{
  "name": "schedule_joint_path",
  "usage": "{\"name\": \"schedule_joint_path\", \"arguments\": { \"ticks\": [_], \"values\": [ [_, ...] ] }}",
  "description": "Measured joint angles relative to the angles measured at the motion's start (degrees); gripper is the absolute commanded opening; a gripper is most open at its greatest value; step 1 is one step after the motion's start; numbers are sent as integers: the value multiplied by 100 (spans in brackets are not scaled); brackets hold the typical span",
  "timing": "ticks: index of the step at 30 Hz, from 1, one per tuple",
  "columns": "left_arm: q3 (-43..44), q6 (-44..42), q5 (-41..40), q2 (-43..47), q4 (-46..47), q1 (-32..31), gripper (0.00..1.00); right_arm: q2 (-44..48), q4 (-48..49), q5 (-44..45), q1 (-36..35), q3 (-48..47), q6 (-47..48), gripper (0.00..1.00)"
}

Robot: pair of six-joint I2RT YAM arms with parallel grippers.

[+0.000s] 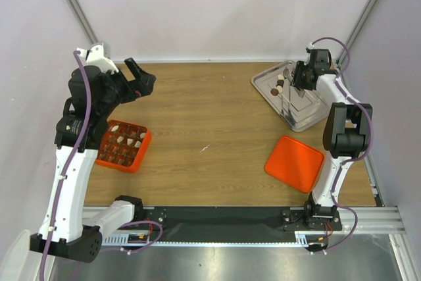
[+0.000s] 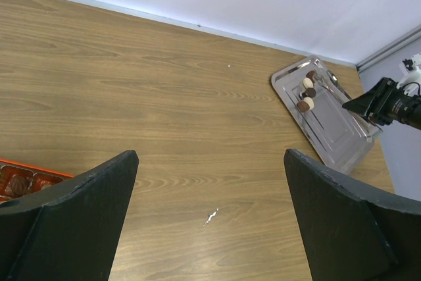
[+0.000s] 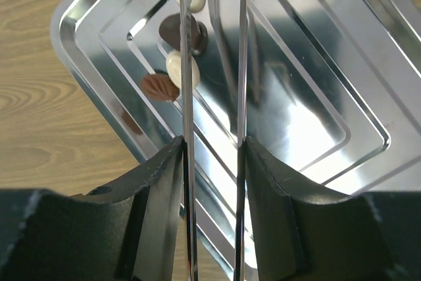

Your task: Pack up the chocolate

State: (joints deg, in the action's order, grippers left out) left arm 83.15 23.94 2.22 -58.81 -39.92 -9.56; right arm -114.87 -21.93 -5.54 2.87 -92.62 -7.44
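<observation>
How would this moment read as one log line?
right gripper: shut on tongs, over chocolate on tray | left gripper: open, above table | box: holds some chocolate

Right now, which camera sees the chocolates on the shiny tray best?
The right wrist camera. The chocolates sit up close on the metal tray, so you can tell brown from white, though the tongs cross some. The top and left wrist cameras show them only as tiny dots far away.

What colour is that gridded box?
The box is orange, clearest in the top view.
</observation>
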Motion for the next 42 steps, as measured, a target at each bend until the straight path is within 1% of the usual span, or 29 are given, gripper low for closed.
{"name": "schedule_joint_path", "arguments": {
  "ticks": [6,12,16,25,29,33,35,38,42],
  "values": [
    [0,0,-2,-13,0,0,100,-297,-2,-70,0,-280,7,45],
    [0,0,-2,-57,11,0,100,-485,-55,-101,0,-330,50,43],
    [0,0,-2,-103,44,0,100,-498,-74,-101,0,-400,83,38],
    [0,0,-2,-101,39,0,100,-564,-321,-81,-2,-715,151,33],
    [59,0,-2,-81,-17,0,100,-424,-542,-50,-46,-713,142,33],
    [146,2,4,-15,-46,0,100,131,-664,-74,-203,-562,13,32],
    [186,4,17,48,-63,0,100,562,-664,-61,-470,-380,-74,32],
    [254,4,76,170,-133,0,100,1211,-501,24,-1231,-72,-289,32],
    [479,4,109,332,-319,0,100,1663,24,63,-2916,144,-680,32]
  ]
}}
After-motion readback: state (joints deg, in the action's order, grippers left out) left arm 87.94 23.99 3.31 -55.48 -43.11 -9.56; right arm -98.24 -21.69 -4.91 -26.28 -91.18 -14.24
